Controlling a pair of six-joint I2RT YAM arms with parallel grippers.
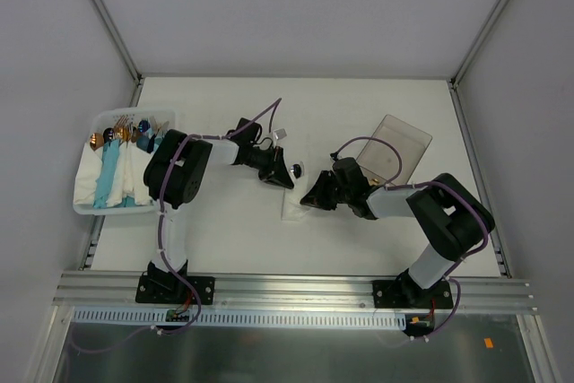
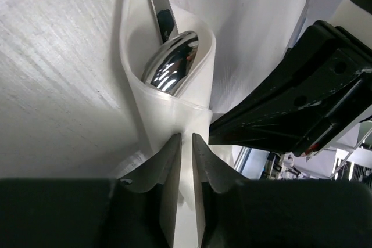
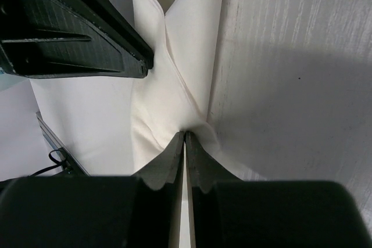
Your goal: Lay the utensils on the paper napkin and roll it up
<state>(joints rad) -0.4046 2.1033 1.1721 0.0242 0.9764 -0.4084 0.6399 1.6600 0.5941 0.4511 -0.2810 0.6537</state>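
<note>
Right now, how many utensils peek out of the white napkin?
2: a shiny spoon bowl in the paper napkin's open end, and a serrated knife blade sticking out past it. More may hide inside.

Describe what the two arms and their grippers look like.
Both the left arm and right arm have bulky black joints, white links and a looping purple cable, on black base plates. The left gripper and right gripper are black blocks with grey, tapered fingers.
</note>
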